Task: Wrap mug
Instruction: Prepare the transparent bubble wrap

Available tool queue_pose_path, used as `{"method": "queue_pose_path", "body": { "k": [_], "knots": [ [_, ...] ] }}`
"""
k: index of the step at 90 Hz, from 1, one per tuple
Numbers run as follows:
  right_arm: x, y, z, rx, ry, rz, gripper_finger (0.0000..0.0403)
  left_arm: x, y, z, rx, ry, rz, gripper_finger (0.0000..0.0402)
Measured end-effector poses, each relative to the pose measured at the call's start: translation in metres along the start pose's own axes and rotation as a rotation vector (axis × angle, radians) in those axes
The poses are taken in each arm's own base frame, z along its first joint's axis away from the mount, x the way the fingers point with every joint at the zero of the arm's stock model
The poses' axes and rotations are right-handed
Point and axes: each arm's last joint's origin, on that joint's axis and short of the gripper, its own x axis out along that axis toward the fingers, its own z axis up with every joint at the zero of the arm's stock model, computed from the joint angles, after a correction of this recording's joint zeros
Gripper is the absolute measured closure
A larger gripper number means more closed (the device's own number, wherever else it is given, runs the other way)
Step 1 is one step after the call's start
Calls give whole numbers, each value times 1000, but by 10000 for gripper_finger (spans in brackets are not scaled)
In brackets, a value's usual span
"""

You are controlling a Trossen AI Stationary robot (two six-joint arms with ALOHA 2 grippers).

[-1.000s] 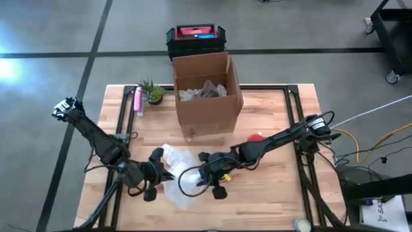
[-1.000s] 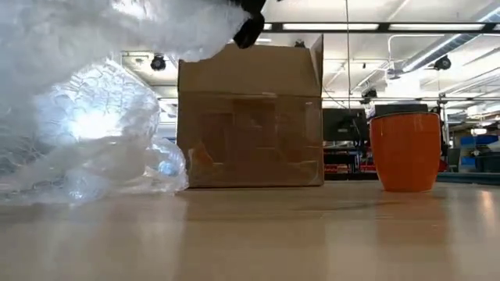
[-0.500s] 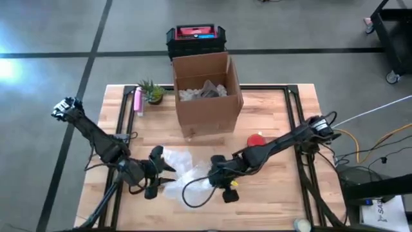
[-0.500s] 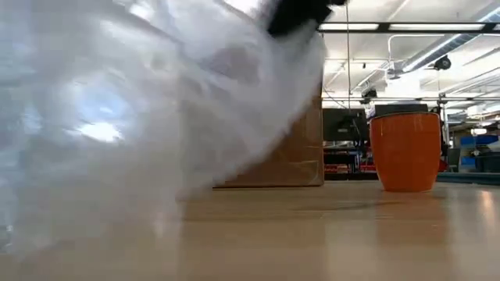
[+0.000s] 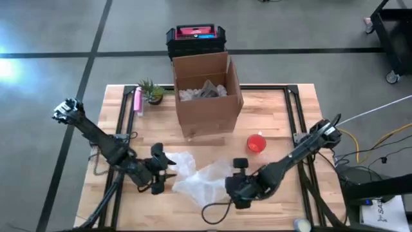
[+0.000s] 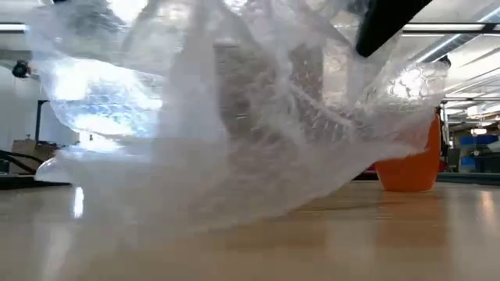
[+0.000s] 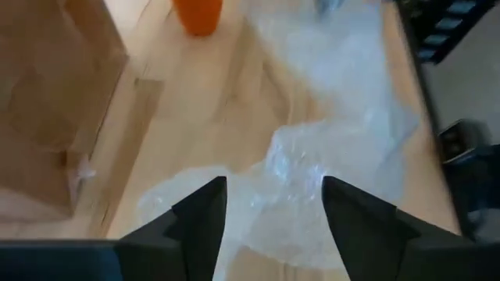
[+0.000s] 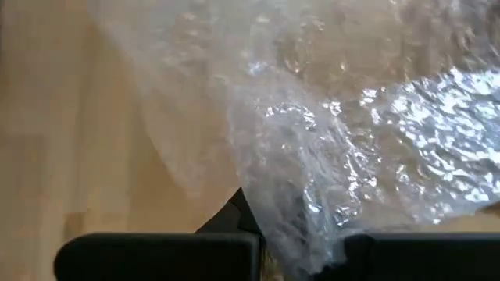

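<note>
Our right gripper pinches one edge of the bubble wrap sheet, holding it lifted well in front of the cardboard box, presumably to spread it flat as a bed for wrapping. Our left gripper sits at the sheet's opposite edge, fingers spread wide with wrap showing between them, gripping nothing. The orange mug stands upright just off the box's front right corner, apart from the wrap and not yet touched.
</note>
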Motion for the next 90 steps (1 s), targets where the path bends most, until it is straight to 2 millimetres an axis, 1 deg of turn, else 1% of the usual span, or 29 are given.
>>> {"method": "queue_pose_path", "body": {
  "k": [14, 24, 34, 42, 47, 52, 67, 73, 78, 84, 90],
  "knots": [
    [-5, 7, -14, 117, -5, -91, 403, 34, -8, -15, 44, 104, 65, 247],
    [-4, 11, -20, 166, -13, -110, 403, 57, -10, -25, 75, 168, 120, 268],
    [-2, 14, -23, 173, -8, -116, 403, 71, -12, -32, 108, 238, 101, 284],
    [-1, 14, -24, 169, -7, -115, 403, 76, -11, -35, 99, 289, 71, 287],
    [-2, 15, -24, 166, -10, -114, 403, 78, -9, -35, 104, 307, 70, 279],
    [-1, 14, -23, 166, -9, -116, 403, 79, -7, -35, 119, 318, 80, 263],
    [-1, 13, -22, 170, -25, -129, 403, 81, 1, -32, 177, 325, 93, 188],
    [-1, 13, -21, 172, -34, -131, 403, 88, 5, -35, 211, 339, 124, 159],
    [-1, 14, -21, 174, -38, -127, 403, 95, 8, -42, 237, 367, 155, 142],
    [-1, 14, -20, 179, -43, -122, 403, 103, 11, -47, 254, 391, 186, 139],
    [-1, 15, -20, 186, -51, -116, 403, 109, 12, -50, 258, 405, 205, 166]
  ]
}}
